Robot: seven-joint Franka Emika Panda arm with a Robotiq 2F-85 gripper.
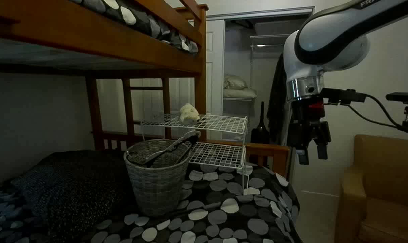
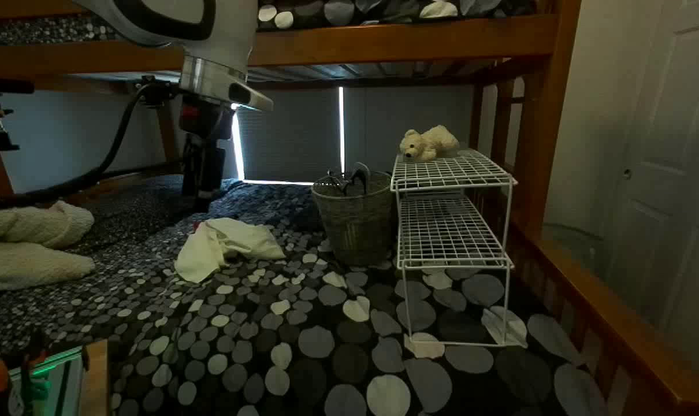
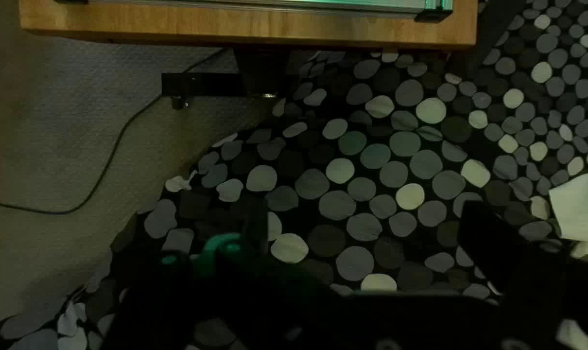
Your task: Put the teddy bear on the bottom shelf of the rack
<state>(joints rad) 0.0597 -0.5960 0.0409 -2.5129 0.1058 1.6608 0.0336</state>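
The teddy bear [image 1: 189, 115] is small and cream-white and lies on the top shelf of the white wire rack [image 1: 224, 123]. In an exterior view the teddy bear [image 2: 429, 144] lies on its belly on the upper shelf of the rack [image 2: 454, 186]. The lower wire shelf [image 2: 453, 240] is bare; the basket partly hides it in an exterior view [image 1: 219, 156]. My gripper [image 1: 313, 157] is open and empty, high above the bed and well apart from the rack. In the wrist view the fingers of my gripper [image 3: 364, 218] are spread, with only bedding between and below them.
A wicker basket [image 1: 156, 189] holding hangers [image 2: 355, 179] stands beside the rack. A pale cloth [image 2: 228, 245] and a fleecy bundle [image 2: 34, 242] lie on the bed. The upper bunk's rail [image 2: 407, 43] overhangs. A wooden table edge [image 3: 250, 26] shows in the wrist view.
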